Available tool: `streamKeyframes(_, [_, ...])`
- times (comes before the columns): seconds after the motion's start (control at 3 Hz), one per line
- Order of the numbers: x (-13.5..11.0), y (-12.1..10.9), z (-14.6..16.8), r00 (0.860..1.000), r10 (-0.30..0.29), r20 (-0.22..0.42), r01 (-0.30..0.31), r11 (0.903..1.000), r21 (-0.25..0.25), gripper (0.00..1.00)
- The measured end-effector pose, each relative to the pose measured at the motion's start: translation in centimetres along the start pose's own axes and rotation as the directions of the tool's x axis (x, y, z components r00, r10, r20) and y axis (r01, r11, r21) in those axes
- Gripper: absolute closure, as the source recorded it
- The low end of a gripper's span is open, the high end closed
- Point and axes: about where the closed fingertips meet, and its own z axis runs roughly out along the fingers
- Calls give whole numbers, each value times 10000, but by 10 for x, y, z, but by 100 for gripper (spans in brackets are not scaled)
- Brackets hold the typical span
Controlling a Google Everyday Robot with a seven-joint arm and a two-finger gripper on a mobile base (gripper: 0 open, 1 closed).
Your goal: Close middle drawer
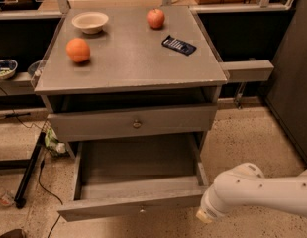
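The middle drawer (pixel 133 205) of the grey cabinet stands pulled far out and is empty inside. Its slim front carries a small round knob (pixel 141 210). The drawer above it (pixel 133 124) has its front nearly flush, with a dark gap under the cabinet top. My white arm (pixel 257 190) comes in from the lower right. My gripper (pixel 203 216) is at the arm's end, right beside the right end of the open drawer's front. I cannot tell if it touches the front.
On the cabinet top (pixel 128 63) lie an orange (pixel 77 50), a white bowl (pixel 90 22), an apple (pixel 155 18) and a dark flat packet (pixel 179 45). A black stand leg (pixel 27 175) and cables lie on the floor at left. A grey shelf (pixel 245 70) juts out at right.
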Motion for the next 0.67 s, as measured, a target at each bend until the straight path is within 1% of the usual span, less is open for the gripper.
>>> streamKeyframes(0.33, [-1,0,4,10000,46,16,-46,10000,-87,100])
streamKeyframes(0.67, [1,3,15,9998,202,21,-201,9995,-232,100])
